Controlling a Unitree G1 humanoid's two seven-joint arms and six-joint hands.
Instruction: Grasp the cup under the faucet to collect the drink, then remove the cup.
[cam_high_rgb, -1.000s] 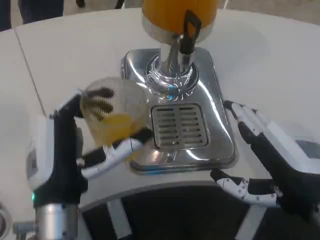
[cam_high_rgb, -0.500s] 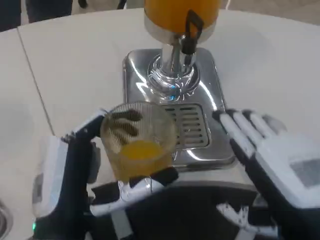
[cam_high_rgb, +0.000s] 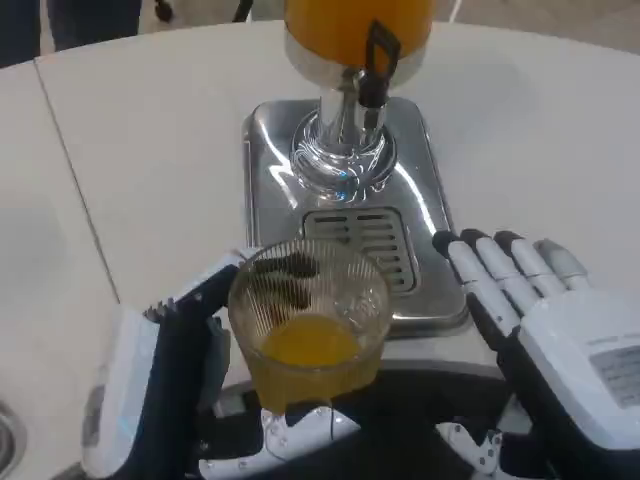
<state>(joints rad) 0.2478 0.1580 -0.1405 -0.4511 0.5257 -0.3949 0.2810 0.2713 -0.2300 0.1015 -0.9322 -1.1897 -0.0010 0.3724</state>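
Your left hand (cam_high_rgb: 190, 370), fingers wrapped around the cup (cam_high_rgb: 308, 325) with orange drink inside, has carried it away from the faucet (cam_high_rgb: 372, 65) toward the table's near edge, so removal looks almost finished, while your right hand (cam_high_rgb: 560, 345) waits empty with fingers spread.

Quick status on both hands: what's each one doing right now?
Left hand: holding the cup with orange drink in it, near the table's front edge.
Right hand: open, fingers extended, holding nothing, beside the dispenser base.
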